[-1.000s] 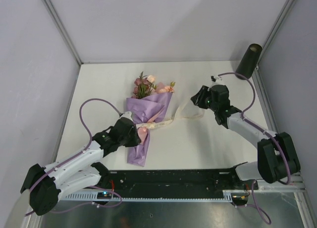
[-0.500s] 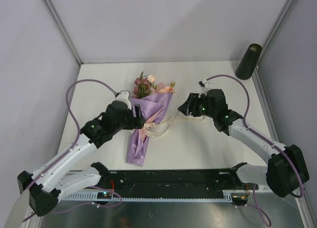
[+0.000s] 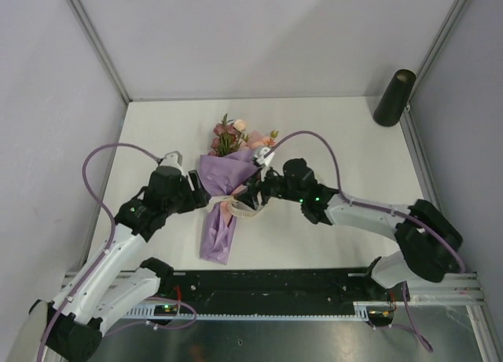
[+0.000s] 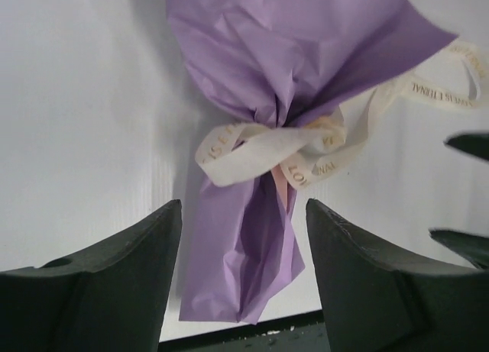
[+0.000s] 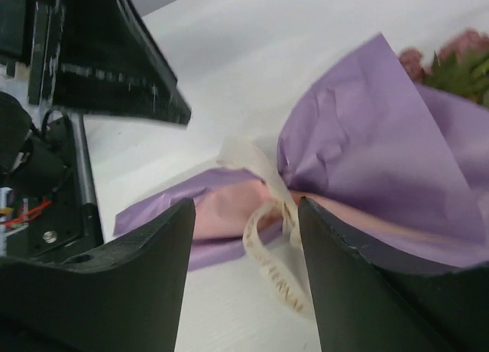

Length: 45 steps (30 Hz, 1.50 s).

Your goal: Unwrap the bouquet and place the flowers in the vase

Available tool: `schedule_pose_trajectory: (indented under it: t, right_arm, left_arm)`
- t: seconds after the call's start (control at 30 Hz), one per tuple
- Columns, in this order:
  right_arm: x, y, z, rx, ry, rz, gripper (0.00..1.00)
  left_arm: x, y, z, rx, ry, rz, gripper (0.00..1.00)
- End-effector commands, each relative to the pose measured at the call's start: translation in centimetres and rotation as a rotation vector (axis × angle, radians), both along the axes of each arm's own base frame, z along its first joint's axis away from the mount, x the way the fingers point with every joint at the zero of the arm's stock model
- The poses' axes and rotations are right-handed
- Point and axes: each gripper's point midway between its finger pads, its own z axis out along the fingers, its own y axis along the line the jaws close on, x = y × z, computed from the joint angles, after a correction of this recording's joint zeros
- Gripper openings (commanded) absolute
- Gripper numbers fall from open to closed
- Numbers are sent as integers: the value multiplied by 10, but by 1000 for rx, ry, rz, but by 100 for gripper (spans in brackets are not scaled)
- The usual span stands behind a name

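Note:
The bouquet point(image 3: 222, 181) lies on the white table, its lilac paper cone pointing toward the arms. The flowers point(image 3: 230, 137) stick out of its far end and show again at the right wrist view's edge point(image 5: 458, 58). A loosened cream ribbon point(image 4: 267, 146) still wraps the waist, with one loop trailing on the table point(image 5: 271, 253). My left gripper point(image 3: 201, 197) is open at the cone's left side, and its fingers point(image 4: 107, 283) straddle the cone's tail from above. My right gripper point(image 3: 253, 195) is open at the waist's right side, facing the ribbon. The black vase point(image 3: 394, 97) stands upright at the far right corner.
Grey walls close the table point(image 3: 338, 134) in at the back and on both sides. A black rail point(image 3: 267, 287) runs along the near edge and shows in the right wrist view as a dark rail point(image 5: 114, 62). Purple cables arc above both arms.
The right gripper let go of the ribbon end and swung left to the bouquet's waist. The left gripper opened and shifted toward the far left. The ribbon, earlier stretched right, now lies slack.

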Motion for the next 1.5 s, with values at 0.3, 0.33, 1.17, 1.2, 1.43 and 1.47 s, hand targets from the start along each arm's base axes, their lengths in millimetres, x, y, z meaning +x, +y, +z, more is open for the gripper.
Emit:
schedule_pose_trajectory:
  t: [0.3, 0.33, 1.17, 1.2, 1.43, 1.47]
  right_arm:
    - [19, 74, -1, 101, -381, 209, 62]
    - [19, 76, -6, 97, -385, 219, 61]
    - [29, 101, -64, -110, -560, 174, 52]
    - [29, 102, -65, -118, -564, 174, 51]
    - [36, 103, -71, -159, -582, 140, 47]
    - [36, 103, -72, -165, -581, 137, 47]
  left_arm:
    - [-37, -4, -65, -187, 147, 129, 70]
    - [-38, -4, -69, -192, 154, 135, 70]
    - [-43, -8, -104, -223, 194, 150, 69]
    - [-43, -8, -105, -224, 195, 150, 69]
    - [-43, -8, -107, -225, 199, 153, 69]
    - [-43, -8, -107, -225, 199, 154, 69]
